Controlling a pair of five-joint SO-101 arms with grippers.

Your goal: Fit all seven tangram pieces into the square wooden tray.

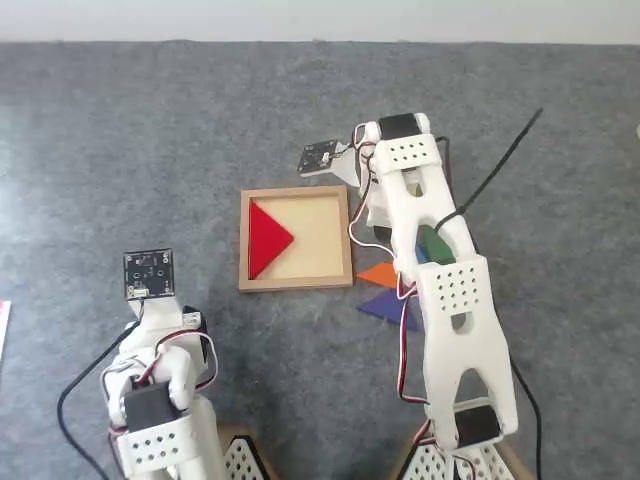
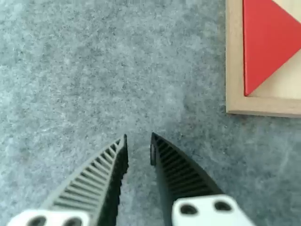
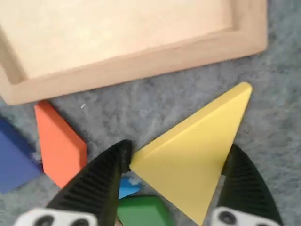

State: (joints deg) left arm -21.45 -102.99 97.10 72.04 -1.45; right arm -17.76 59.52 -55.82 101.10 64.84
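The square wooden tray (image 1: 296,284) lies mid-table with a red triangle (image 1: 265,238) in its left half. Just right of the tray, my right gripper (image 3: 178,157) has a yellow triangle (image 3: 197,150) between its fingers, with both fingers touching its edges. Around it on the carpet lie an orange piece (image 3: 59,143), a dark blue piece (image 3: 14,160), a green piece (image 3: 141,212) and a light blue sliver (image 3: 127,187). My left gripper (image 2: 138,137) hovers over bare carpet near the tray's corner (image 2: 233,70), with a narrow gap between its fingers and nothing in it.
In the high view the right arm (image 1: 440,270) stretches over the loose pieces and hides some of them; orange (image 1: 378,273) and purple-blue (image 1: 382,306) ones show beside it. The left arm (image 1: 160,390) is folded at the front left. Grey carpet surrounds the tray.
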